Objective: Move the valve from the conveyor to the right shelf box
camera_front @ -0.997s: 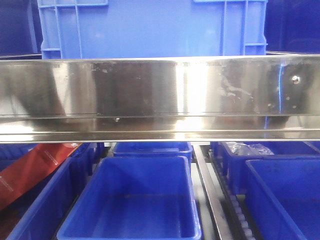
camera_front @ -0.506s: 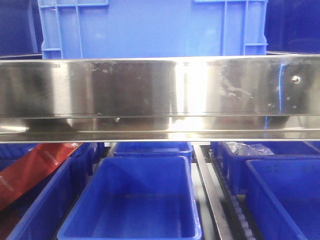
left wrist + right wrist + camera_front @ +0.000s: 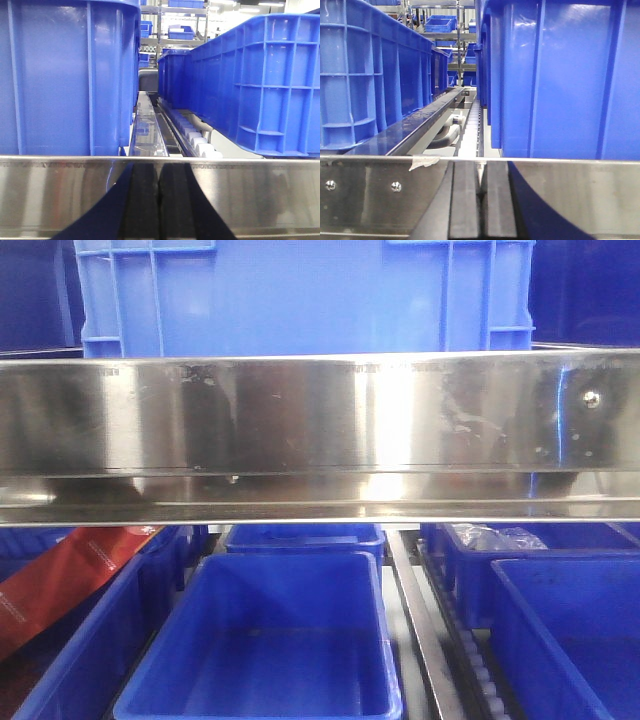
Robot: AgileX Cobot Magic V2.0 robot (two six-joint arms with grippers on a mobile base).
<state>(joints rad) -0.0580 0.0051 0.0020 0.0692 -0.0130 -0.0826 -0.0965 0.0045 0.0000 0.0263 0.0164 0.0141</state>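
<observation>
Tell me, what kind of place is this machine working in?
Probably a warehouse or factory storeroom. Blue plastic bins sit in rows on a steel shelf rail, roller tracks run between the crates, and more shelving with bins stands behind.

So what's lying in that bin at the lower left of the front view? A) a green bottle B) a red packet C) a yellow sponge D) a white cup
B: a red packet with small white print lies slanted across the lower-left blue bin.
</observation>
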